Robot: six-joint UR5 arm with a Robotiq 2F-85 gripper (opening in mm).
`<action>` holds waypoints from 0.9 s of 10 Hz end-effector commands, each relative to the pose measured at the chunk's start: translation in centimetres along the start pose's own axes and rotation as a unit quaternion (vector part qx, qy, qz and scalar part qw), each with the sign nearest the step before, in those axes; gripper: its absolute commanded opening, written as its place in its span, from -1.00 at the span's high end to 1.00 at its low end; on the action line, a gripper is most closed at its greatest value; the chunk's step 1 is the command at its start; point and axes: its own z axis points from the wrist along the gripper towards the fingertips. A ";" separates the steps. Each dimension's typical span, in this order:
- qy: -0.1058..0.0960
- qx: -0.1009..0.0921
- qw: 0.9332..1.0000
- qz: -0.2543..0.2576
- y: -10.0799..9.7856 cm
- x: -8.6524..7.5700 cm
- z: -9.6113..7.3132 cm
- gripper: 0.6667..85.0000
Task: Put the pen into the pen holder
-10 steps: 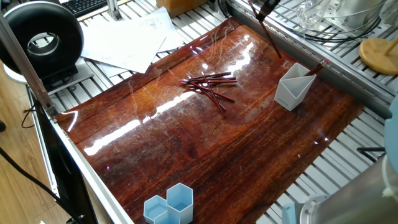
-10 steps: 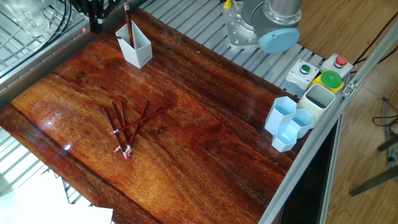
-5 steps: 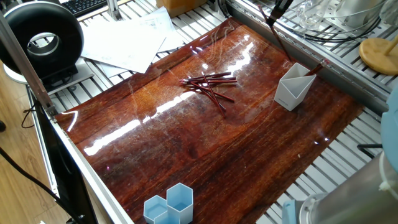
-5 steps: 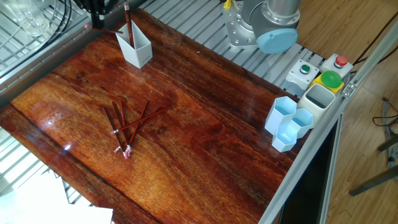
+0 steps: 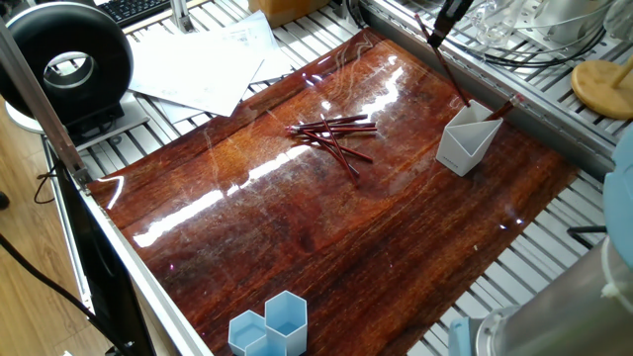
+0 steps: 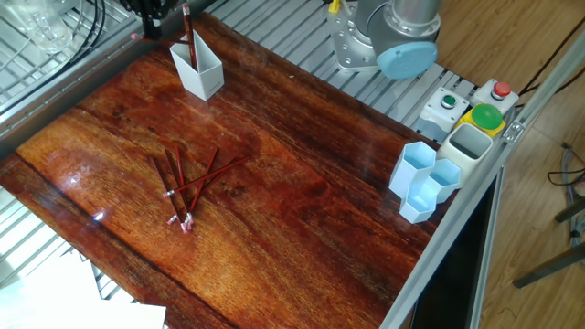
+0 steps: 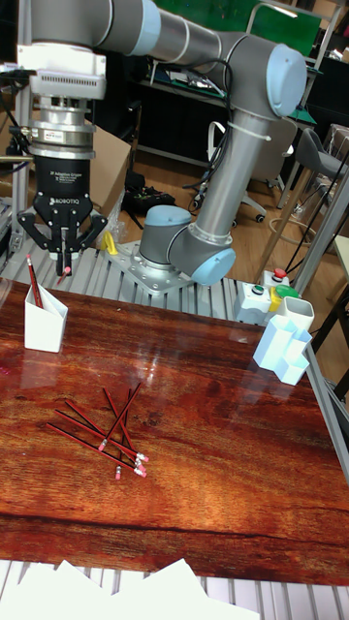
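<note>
My gripper (image 7: 64, 254) hangs just behind and above the white pen holder (image 7: 44, 325), shut on a red pen (image 5: 445, 64). That pen slants down, and its lower end sits near the holder's rim (image 5: 467, 138). The gripper is cut off at the top edge in both fixed views (image 6: 151, 11). Another red pen (image 6: 188, 37) stands inside the holder (image 6: 199, 71), leaning on its tall corner. A loose pile of several red pens (image 5: 336, 133) lies mid-table on the dark wooden board.
Light blue hexagonal cups (image 6: 425, 178) stand at the board's far end beside a button box (image 6: 466, 105). White papers (image 5: 198, 59) and a black round device (image 5: 64, 59) lie off the board. The arm's base (image 7: 184, 252) rises behind the table.
The gripper has carried the slanted pen sideways toward the holder, until its lower end lines up with the rim. The pile and the pen standing in the holder have not moved.
</note>
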 end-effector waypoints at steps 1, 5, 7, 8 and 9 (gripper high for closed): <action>-0.018 0.008 1.000 -0.013 -0.4 2.7 -1.1 0.99; -0.061 0.019 0.998 -0.026 -1.1 1.8 -2.0 0.99; -0.073 0.016 0.997 -0.031 -1.4 1.6 -1.8 0.99; -0.066 0.020 0.997 -0.032 -1.8 2.1 -1.7 0.99; -0.068 0.022 0.997 -0.031 -1.9 2.2 -1.3 0.99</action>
